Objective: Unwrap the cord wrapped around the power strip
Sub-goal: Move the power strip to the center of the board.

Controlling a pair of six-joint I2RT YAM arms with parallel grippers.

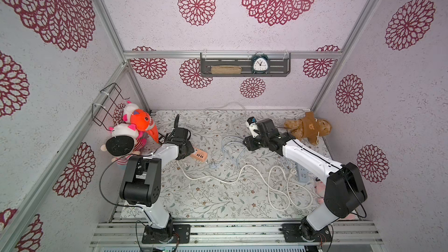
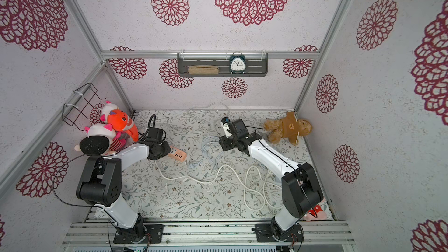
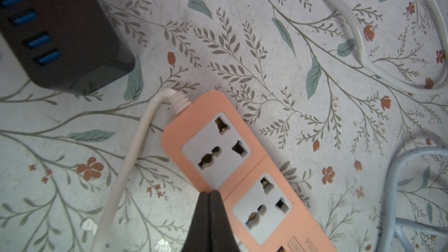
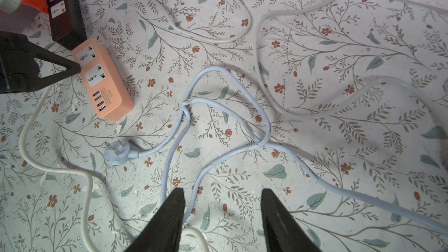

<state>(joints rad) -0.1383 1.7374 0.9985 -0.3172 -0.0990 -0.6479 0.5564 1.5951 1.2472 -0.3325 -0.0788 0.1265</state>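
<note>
Left gripper (image 3: 209, 192) pinched shut, empty, tip against the peach power strip (image 3: 232, 166) lying flat before it. Right gripper (image 4: 222, 191) half-open, empty (blue cable (image 4: 184, 122) below). White cord (image 3: 128, 166) looks limp and light: pinch near its collar (image 3: 179, 100).

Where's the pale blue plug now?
In both top views the pale blue three-pin plug lies on the floral tablecloth near centre, just right of the peach plastic power strip.

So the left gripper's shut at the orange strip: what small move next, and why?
Probably lift the left gripper clear of the orange power strip. Its jaws are closed on nothing, tips at the strip's edge, and the white cord runs off across the table with no turn round the body, so unwrapping looks done.
</note>
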